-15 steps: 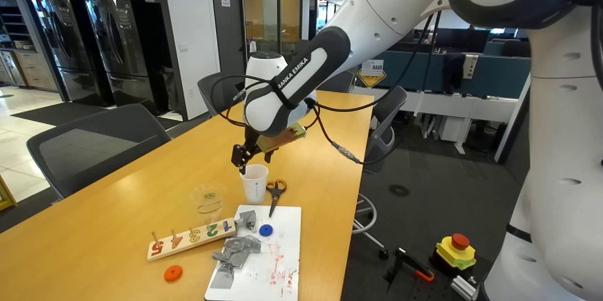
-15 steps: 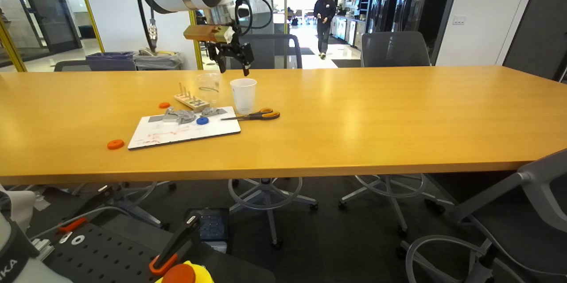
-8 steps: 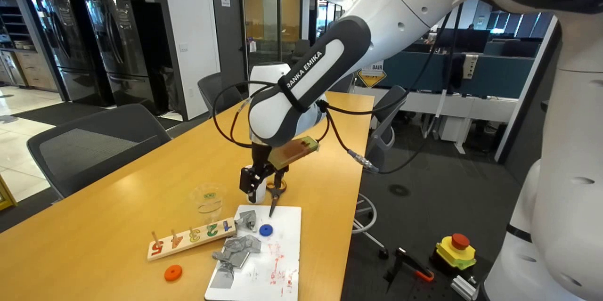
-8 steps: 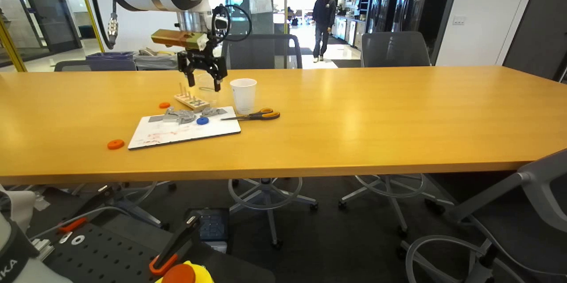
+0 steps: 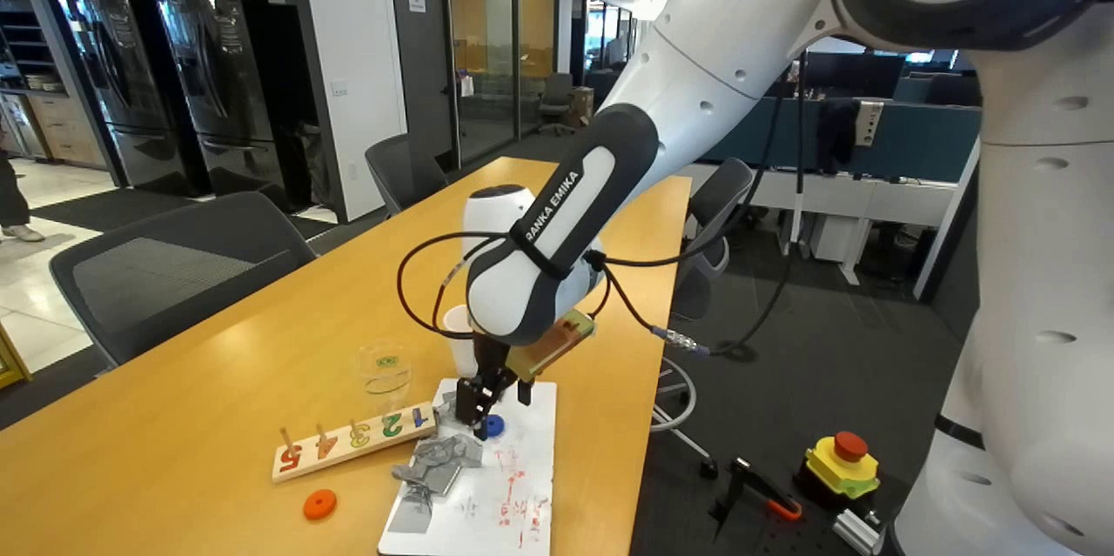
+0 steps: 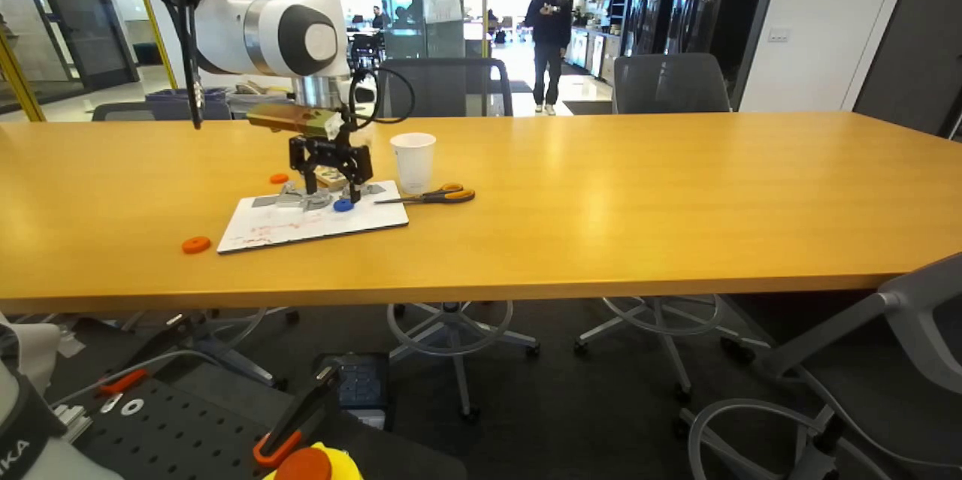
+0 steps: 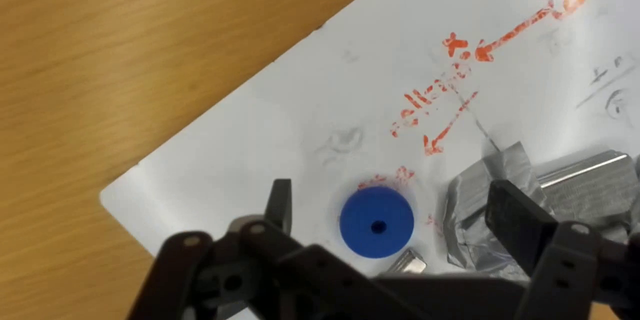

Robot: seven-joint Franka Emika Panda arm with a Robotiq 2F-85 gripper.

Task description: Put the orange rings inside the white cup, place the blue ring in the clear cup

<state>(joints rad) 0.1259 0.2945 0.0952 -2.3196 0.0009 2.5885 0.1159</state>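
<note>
The blue ring (image 7: pixel 375 210) lies flat on the whiteboard (image 7: pixel 240 134); it also shows in both exterior views (image 5: pixel 495 426) (image 6: pixel 343 206). My gripper (image 7: pixel 392 202) is open and empty just above the board, its fingers on either side of the blue ring and apart from it. It shows in both exterior views (image 5: pixel 502 413) (image 6: pixel 334 192). One orange ring (image 6: pixel 279 179) lies on the table near the pegboard (image 5: pixel 319 504); another orange ring (image 6: pixel 196 245) lies by the board's corner. The white cup (image 6: pixel 413 163) stands upright, partly hidden in an exterior view (image 5: pixel 459 353). The clear cup (image 5: pixel 385 375) stands upright beside it.
Crumpled grey tape (image 7: pixel 475 210) lies on the whiteboard under my right-hand finger in the wrist view. A wooden numbered pegboard (image 5: pixel 352 443) with upright pegs lies beside the whiteboard. Scissors (image 6: pixel 443 195) overlap the board's edge near the white cup. A person (image 6: pixel 549 37) stands in the background.
My gripper has moved from above the white cup toward the whiteboard and down to the blue ring, staying open. The rings and cups have not moved.
</note>
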